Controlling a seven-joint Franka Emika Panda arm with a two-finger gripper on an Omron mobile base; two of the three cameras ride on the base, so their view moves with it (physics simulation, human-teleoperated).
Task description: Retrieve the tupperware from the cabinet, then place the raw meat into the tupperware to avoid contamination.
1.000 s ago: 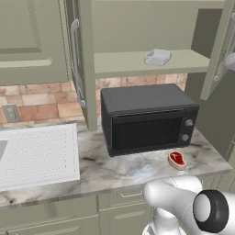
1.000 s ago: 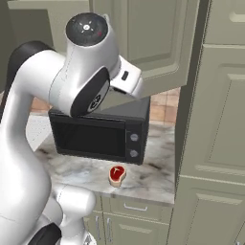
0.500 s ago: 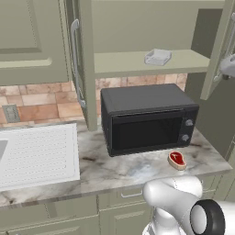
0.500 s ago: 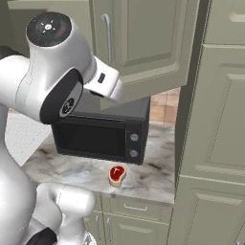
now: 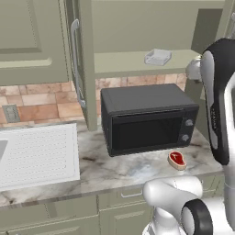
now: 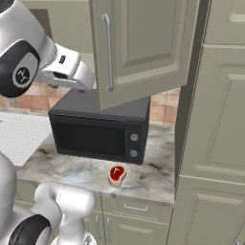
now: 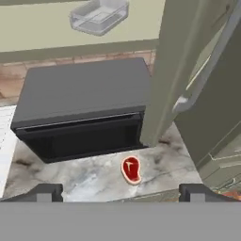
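The cabinet (image 5: 137,69) stood open, both doors swung out: the left door (image 5: 82,64) edge-on with its silver handle (image 5: 76,64) in the left base view, the right door (image 6: 139,48) hanging over the microwave's right end in the right base view. The tupperware (image 5: 157,57) sat on the inner shelf (image 5: 133,62), toward its right, above the microwave (image 5: 147,121); the hand view showed it at the top (image 7: 100,15) as a clear, shallow box. The meat (image 5: 176,159) lay on the marble counter (image 5: 114,170), just in front of the microwave's right end and apart from it, near the counter's near edge. It was red with a pale mark in the hand view (image 7: 131,169) and in the right base view (image 6: 116,174). A white drainboard (image 5: 36,153) lay on the counter, well to the left of the microwave.

The gripper (image 7: 120,193) had its two dark fingertips (image 7: 47,192) spread far apart at the bottom of the hand view, with nothing between them; it held nothing. It looked down from in front of the cabinet, well apart from both tupperware and meat. The arm (image 5: 215,101) rose at the right of the left base view, beside the right end of the shelf
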